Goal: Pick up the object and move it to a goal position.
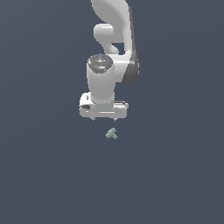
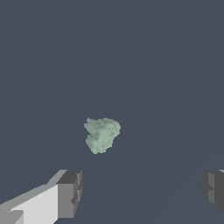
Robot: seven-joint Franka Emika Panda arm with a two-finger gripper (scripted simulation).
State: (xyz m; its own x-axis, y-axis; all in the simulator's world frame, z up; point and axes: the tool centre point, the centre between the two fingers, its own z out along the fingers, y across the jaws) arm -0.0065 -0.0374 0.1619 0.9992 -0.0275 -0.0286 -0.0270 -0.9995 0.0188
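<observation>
Step in hand: approach for the pick. The object (image 1: 111, 134) is not yet grasped and lies free on the dark bench (image 1: 39, 175).
Pincer state: the pincer (image 1: 103, 119) stands wide apart, holding nothing. In the wrist view both dark fingertips (image 2: 70, 192) show at the frame edge with a broad gap between them.
Pincer position: pointing straight down, apart from the object. In the exterior view its underside sits just above the object in the picture, and the object lies slightly toward the exterior view's right of the pincer's midline.
Object location: on the bench, near the pincer, not between the jaws. In the wrist view it sits ahead of the fingertip line, closer to one finger than to the other.
Object form: small, pale grey-green, lumpy, with short stubs; much smaller than the pincer.
Object long axis: weakly marked. In the exterior view it seems to run on a diagonal, upper right to lower left. Which end leads cannot be told.
Next move, judged: shift the pincer sideways until the object lies midway between the fingers, descend to bench level, then close.
Risk, judged: so small a piece may slip from the jaws if the closing is off centre.
Goal position: no marker is visible in either view.
</observation>
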